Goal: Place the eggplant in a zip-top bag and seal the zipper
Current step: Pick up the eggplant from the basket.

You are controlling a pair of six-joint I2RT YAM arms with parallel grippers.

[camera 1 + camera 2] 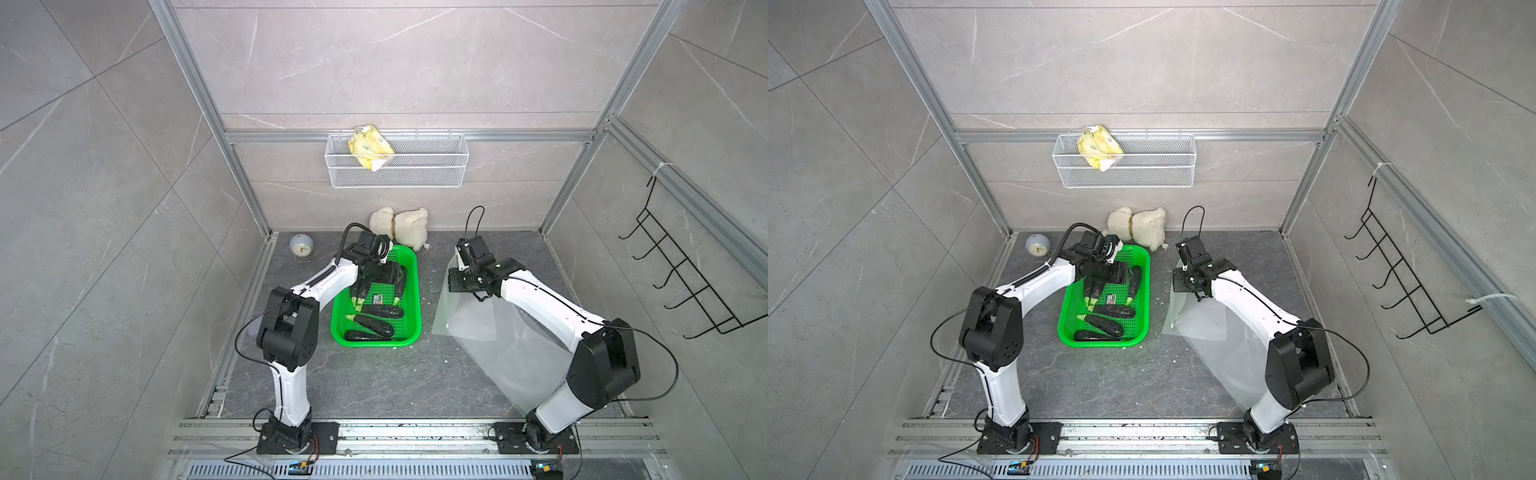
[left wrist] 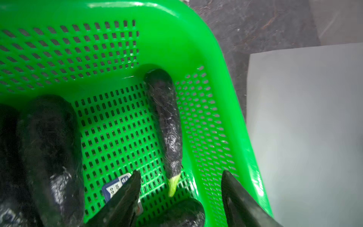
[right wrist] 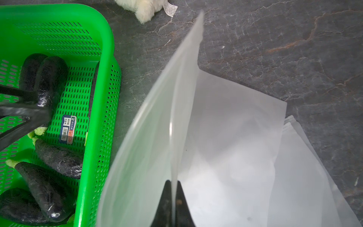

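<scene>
The fingers [image 2: 129, 196] of the left gripper [image 2: 180, 176] stand spread and empty, well above the floor of the bright green perforated plastic basket [image 2: 206, 59]. Just beyond their tips lies a slim dark purple eggplant with a pale green stem [image 2: 167, 121]. Its stem end is nearest the fingers and falls in the gap between them, and its long axis runs away from them along the basket wall on the bag's side. A thicker dark eggplant [image 2: 51, 147] lies off to one side, apart from the slim one.

The right gripper [image 3: 172, 188] is pressed together on the upper film of the translucent zip-top plastic bag [image 3: 225, 127], lifting the mouth towards the basket while the rest lies on the dark stone-patterned tabletop [image 3: 275, 49].

The left arm is plainly the nearer. Taking the slim eggplant likely calls for a short reach down and forward, closing across its width.
</scene>
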